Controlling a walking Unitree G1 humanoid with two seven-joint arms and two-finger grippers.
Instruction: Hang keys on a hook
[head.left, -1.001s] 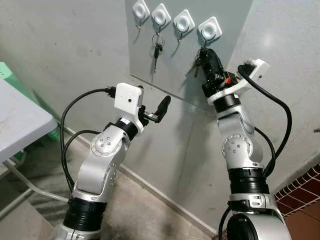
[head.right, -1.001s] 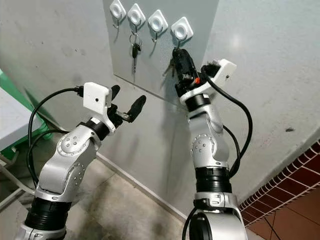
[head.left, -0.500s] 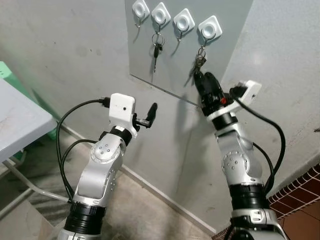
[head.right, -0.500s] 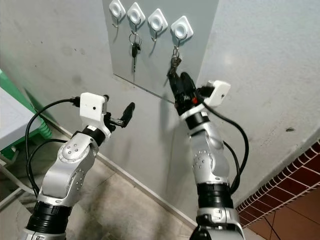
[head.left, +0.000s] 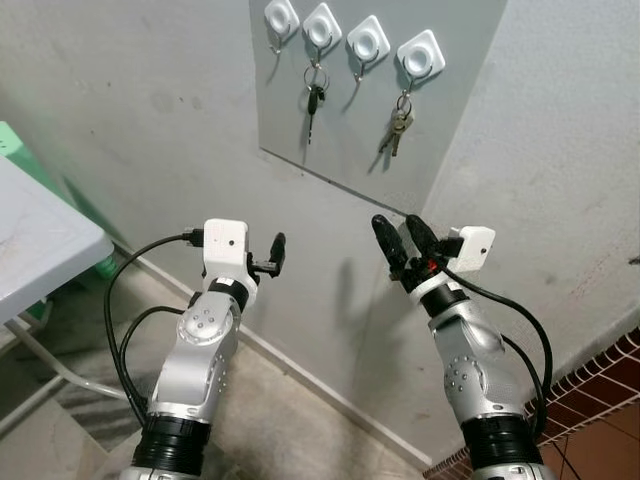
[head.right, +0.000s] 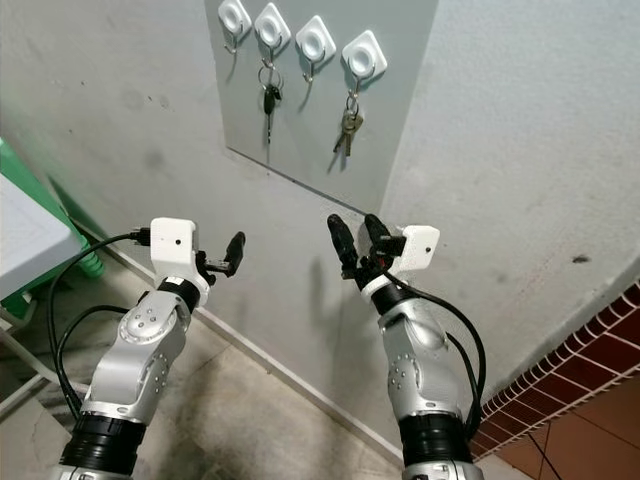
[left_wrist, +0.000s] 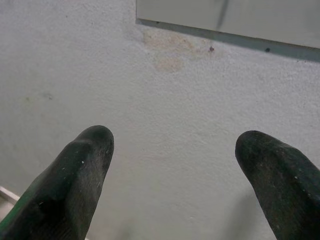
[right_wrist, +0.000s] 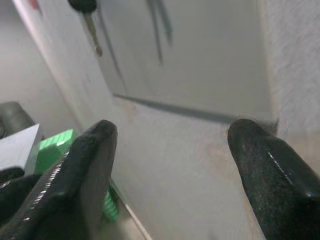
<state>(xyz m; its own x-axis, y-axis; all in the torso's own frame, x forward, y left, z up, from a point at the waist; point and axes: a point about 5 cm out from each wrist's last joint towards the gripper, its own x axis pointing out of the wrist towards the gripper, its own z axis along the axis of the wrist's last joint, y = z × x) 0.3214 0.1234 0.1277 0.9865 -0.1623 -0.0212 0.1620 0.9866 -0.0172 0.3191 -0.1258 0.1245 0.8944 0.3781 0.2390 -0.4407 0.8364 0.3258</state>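
A bunch of brass keys (head.left: 397, 129) hangs from the rightmost white hook (head.left: 419, 56) on the grey wall panel (head.left: 450, 110). A second key with a black head (head.left: 314, 101) hangs from the second hook (head.left: 322, 28). My right gripper (head.left: 402, 240) is open and empty, well below the keys and close to the wall. My left gripper (head.left: 274, 254) is held lower left of the panel; in the left wrist view its fingers (left_wrist: 82, 170) stand apart, facing bare wall.
Two more white hooks (head.left: 367, 43) on the panel carry nothing. A grey table (head.left: 40, 240) juts in at the left with something green (head.left: 12, 143) behind it. A red tiled surface and a wire rack (head.left: 610, 400) sit at lower right.
My right gripper let go of the brass keys, which now hang free on the rightmost hook, and it has dropped down away from them. My left arm has lowered too.
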